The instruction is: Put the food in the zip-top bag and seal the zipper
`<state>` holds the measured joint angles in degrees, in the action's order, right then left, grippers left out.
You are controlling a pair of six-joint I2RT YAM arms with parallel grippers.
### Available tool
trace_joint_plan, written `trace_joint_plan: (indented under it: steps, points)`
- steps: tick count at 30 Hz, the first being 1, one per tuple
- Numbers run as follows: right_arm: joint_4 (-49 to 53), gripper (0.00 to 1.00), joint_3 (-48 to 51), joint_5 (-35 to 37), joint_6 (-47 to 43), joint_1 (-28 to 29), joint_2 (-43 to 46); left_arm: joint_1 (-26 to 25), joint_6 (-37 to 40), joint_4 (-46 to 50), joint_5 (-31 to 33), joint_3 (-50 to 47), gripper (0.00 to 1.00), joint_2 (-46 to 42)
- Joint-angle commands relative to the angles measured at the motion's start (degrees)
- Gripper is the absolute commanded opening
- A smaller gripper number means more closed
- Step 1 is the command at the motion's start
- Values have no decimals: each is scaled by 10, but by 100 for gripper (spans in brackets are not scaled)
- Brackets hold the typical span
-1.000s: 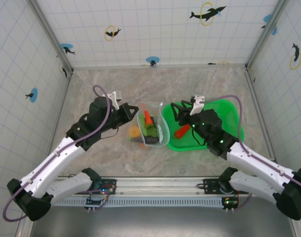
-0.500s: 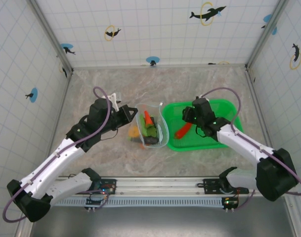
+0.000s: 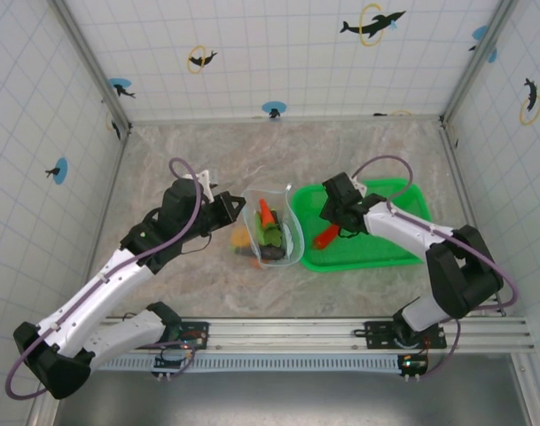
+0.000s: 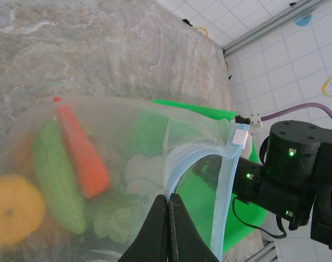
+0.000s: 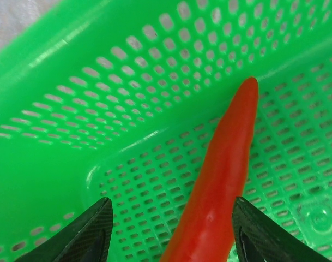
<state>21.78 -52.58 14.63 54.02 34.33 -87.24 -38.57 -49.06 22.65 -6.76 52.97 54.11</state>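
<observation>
Reaching into the basket (image 3: 395,254), right jaws spread astride a red chili pepper (image 5: 220,174) — left jaws pinch the bag (image 4: 194,134).

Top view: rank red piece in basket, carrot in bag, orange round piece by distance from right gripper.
1. Red piece: in the green basket, at the right gripper's fingertips.
2. Carrot: inside the zip-top bag, left of the gripper.
3. Orange round piece: at the bag's left edge, farthest.

Green perforated basket (image 3: 385,253) at 3 o'clock on the grey marbled tabletop (image 3: 340,146), white gridded walls (image 3: 278,62) around, dolphin sticker in a yellow ring (image 3: 372,23) at 1 o'clock, metal rail (image 3: 278,330) at 6 o'clock.
</observation>
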Motion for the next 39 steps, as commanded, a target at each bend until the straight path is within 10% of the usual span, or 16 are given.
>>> trace_joint_plan:
  steps: [1,9,20,39]
  points:
    - [26,60,-11,31,53,7,-21,1,23,14,8,23,0,5]
    - [-2,57,2,-10,74,3,-79,0,33,17,7,24,0,8]
    - [-56,15,33,-32,90,7,-82,1,48,18,12,22,0,16]
    - [-321,8,212,15,-38,-5,278,0,18,-3,-2,9,0,9]
